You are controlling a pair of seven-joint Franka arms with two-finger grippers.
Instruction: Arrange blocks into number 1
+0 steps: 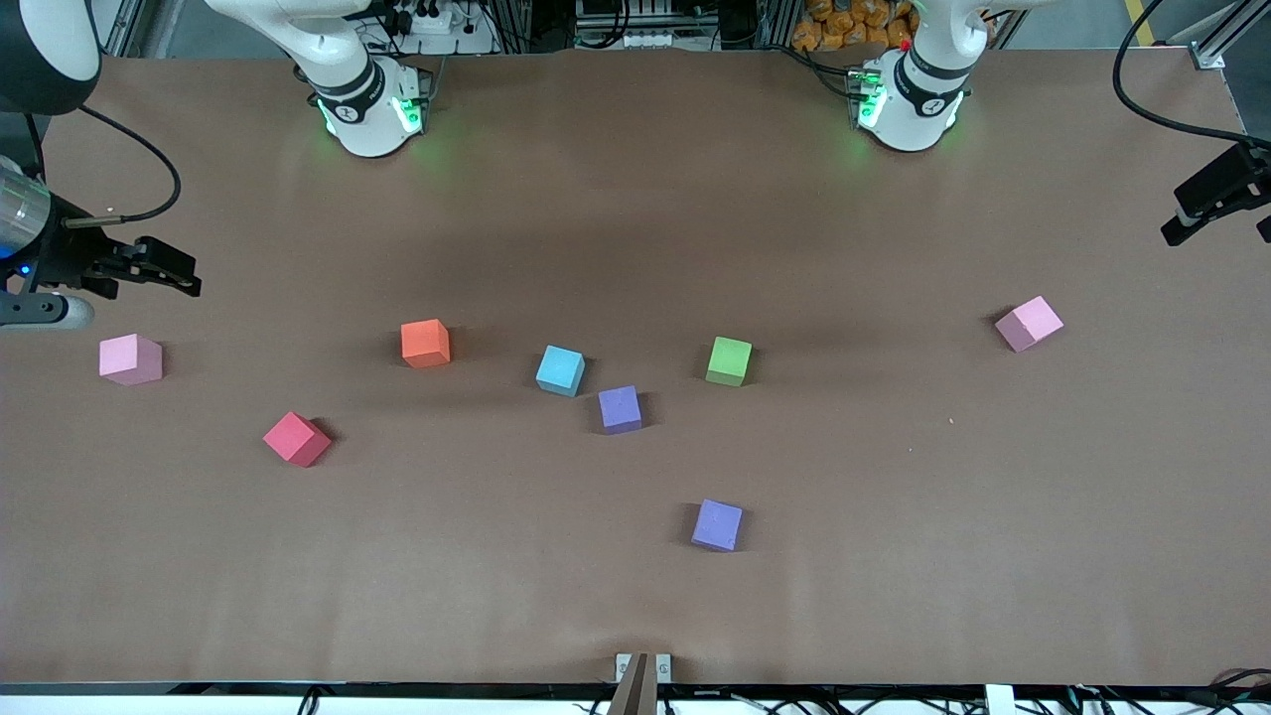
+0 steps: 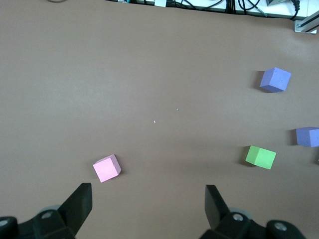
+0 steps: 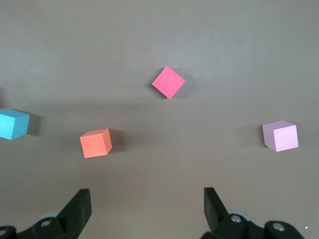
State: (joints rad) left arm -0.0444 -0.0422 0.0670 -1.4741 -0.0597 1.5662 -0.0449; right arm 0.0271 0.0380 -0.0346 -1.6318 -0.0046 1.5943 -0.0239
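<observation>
Several blocks lie scattered and apart on the brown table; no number 1 is in view. Toward the right arm's end are a pink block (image 1: 130, 358) (image 3: 280, 136), a red one (image 1: 296, 438) (image 3: 168, 82) and an orange one (image 1: 425, 343) (image 3: 95, 143). In the middle sit a light blue block (image 1: 560, 369), two purple ones (image 1: 620, 408) (image 1: 717, 524) and a green one (image 1: 729, 359) (image 2: 260, 157). Another pink block (image 1: 1029, 323) (image 2: 106, 168) lies toward the left arm's end. My left gripper (image 2: 147, 195) and right gripper (image 3: 146, 196) hang open and empty, high over the table.
The arm bases (image 1: 362, 99) (image 1: 909, 94) stand along the table edge farthest from the front camera. My black grippers reach in at both ends (image 1: 149, 266) (image 1: 1216, 194). A small bracket (image 1: 642, 667) sits at the nearest edge.
</observation>
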